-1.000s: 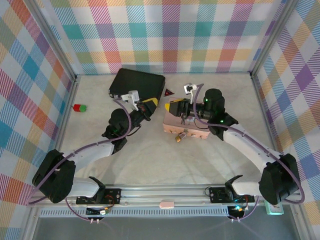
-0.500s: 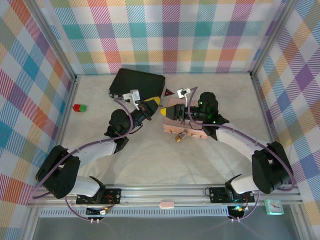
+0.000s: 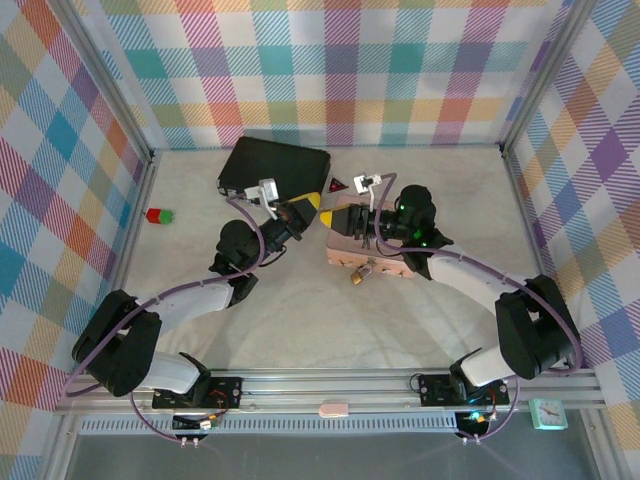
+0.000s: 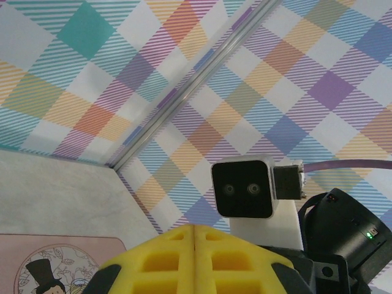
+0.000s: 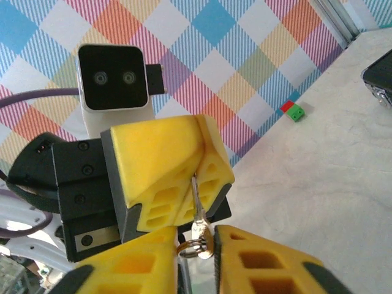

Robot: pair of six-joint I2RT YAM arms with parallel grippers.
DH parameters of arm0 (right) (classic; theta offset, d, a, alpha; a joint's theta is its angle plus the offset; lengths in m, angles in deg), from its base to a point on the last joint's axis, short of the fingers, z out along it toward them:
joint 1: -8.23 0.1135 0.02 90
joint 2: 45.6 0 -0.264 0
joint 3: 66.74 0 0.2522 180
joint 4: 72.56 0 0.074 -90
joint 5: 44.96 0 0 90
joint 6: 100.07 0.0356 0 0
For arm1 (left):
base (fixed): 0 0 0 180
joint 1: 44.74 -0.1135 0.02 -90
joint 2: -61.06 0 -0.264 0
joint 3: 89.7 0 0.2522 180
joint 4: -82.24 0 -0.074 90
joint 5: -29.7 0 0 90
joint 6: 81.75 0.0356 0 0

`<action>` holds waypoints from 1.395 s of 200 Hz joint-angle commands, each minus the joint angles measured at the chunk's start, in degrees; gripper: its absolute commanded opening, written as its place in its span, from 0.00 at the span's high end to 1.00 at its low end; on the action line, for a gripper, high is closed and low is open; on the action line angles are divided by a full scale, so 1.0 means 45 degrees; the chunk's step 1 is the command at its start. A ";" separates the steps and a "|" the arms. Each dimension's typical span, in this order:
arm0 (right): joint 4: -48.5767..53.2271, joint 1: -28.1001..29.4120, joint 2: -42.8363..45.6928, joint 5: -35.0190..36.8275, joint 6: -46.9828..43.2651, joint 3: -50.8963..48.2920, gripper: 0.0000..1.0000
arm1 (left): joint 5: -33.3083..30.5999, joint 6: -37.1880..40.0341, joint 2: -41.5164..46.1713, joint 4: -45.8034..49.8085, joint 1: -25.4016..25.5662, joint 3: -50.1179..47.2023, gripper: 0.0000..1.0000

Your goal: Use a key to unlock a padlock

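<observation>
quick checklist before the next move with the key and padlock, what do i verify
1. Is the key pinched in the left gripper: ok, blade between its shut fingers.
2. Is the right gripper placed around the key's ring end: ok, one finger on each side.
3. Is the right grip firm on the key: cannot tell.
4. Is the padlock in place at the near edge of the pink box: ok.
5. Which way the keyhole faces: cannot tell, too small.

Pastel plaid wall panels (image 3: 340,70) on three sides — teal, pink, orange and lilac checks, aluminium corner posts (image 3: 112,90), pale mottled tabletop (image 3: 300,320), slotted metal rail (image 3: 300,383) along the near edge, soft even light
</observation>
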 commanded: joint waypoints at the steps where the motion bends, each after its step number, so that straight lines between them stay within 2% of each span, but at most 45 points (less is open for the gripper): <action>1: -0.0951 0.0033 -0.0265 -0.0210 0.0240 -0.0032 0.89 | 0.0200 -0.0064 0.0014 -0.0746 -0.0050 -0.0163 1.00; 18: -0.1092 0.0027 -0.0315 -0.0249 0.0302 -0.0071 1.00 | 0.0194 -0.0094 -0.0004 -0.0738 -0.0033 -0.0154 1.00; 70: -0.0886 0.0009 -0.0094 -0.0064 -0.0001 -0.0188 1.00 | 0.0046 -0.0232 0.0075 -0.0630 0.0023 -0.0236 1.00; 78: -0.0468 0.0008 -0.0016 -0.0077 -0.0280 -0.0106 1.00 | -0.0150 -0.0337 0.0148 -0.0445 0.0017 -0.0293 0.82; 89: 0.0414 0.0008 0.0173 -0.0066 -0.0847 0.0029 1.00 | -0.0319 -0.0438 0.0302 -0.0109 -0.0050 -0.0343 0.47; 97: 0.1223 0.0010 0.0347 -0.0044 -0.1296 0.0098 1.00 | -0.0366 -0.0566 0.0388 0.0197 -0.0060 -0.0321 0.33; 107: 0.2206 0.0008 0.0600 0.0048 -0.1903 0.0196 1.00 | -0.0201 -0.0644 0.0431 0.0591 -0.0108 -0.0218 0.28; 132: 0.3906 0.0007 0.1112 0.0204 -0.2977 0.0411 1.00 | 0.0357 -0.0780 0.0357 0.1593 -0.0116 0.0188 0.28; 178: 0.4619 0.0008 0.1230 0.0102 -0.3370 0.0568 1.00 | 0.1123 -0.1188 -0.0022 0.1645 -0.0099 0.0442 0.41; 219: 0.5018 0.0008 0.1086 0.0178 -0.3583 0.0798 1.00 | 0.1404 -0.1152 0.0048 0.1788 -0.0080 0.0518 0.73; 236: 0.5055 -0.0011 0.1091 0.0233 -0.3633 0.0846 1.00 | 0.1571 -0.1074 0.0053 0.2019 -0.0065 0.0606 0.83; 257: 0.5018 -0.0011 0.1092 0.0320 -0.3608 0.0886 1.00 | 0.1681 -0.1083 0.0005 0.2054 -0.0060 0.0631 0.92; 267: 0.5009 -0.0012 0.1072 0.0360 -0.3594 0.0920 1.00 | 0.1724 -0.1092 -0.0019 0.2056 -0.0055 0.0622 1.00; 279: 0.5028 -0.0011 0.1051 0.0402 -0.3564 0.0944 1.00 | 0.1752 -0.1115 0.0019 0.1981 -0.0041 0.0561 1.00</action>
